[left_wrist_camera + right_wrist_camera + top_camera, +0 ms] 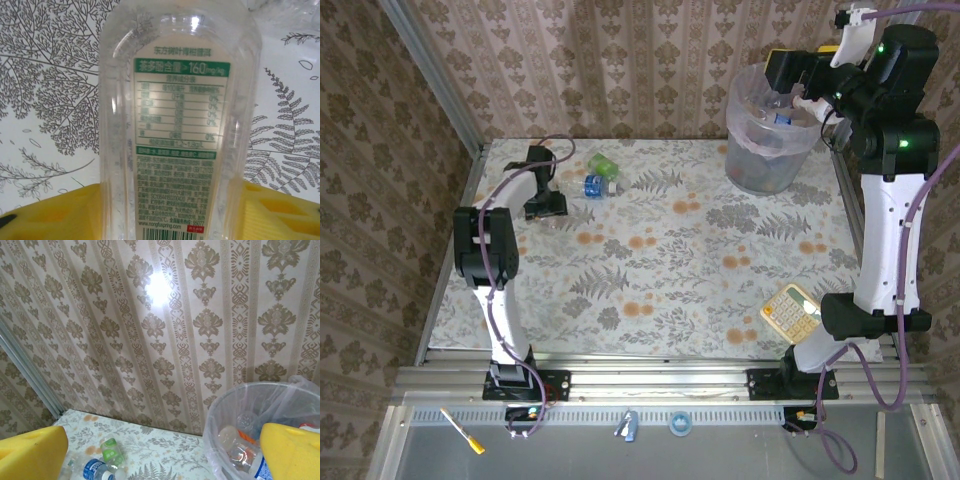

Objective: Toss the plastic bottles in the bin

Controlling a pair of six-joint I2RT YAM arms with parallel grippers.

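Clear bottle (pixel 177 125): left wrist reads its label; overhead blurs it.

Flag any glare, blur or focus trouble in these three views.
Top external: even light, sharp across the table. Left wrist: the clear bottle sits very close to the lens, its fine print soft, with small highlights near its top. Right wrist: a bright hot spot on the wallpaper; the bin is legible.
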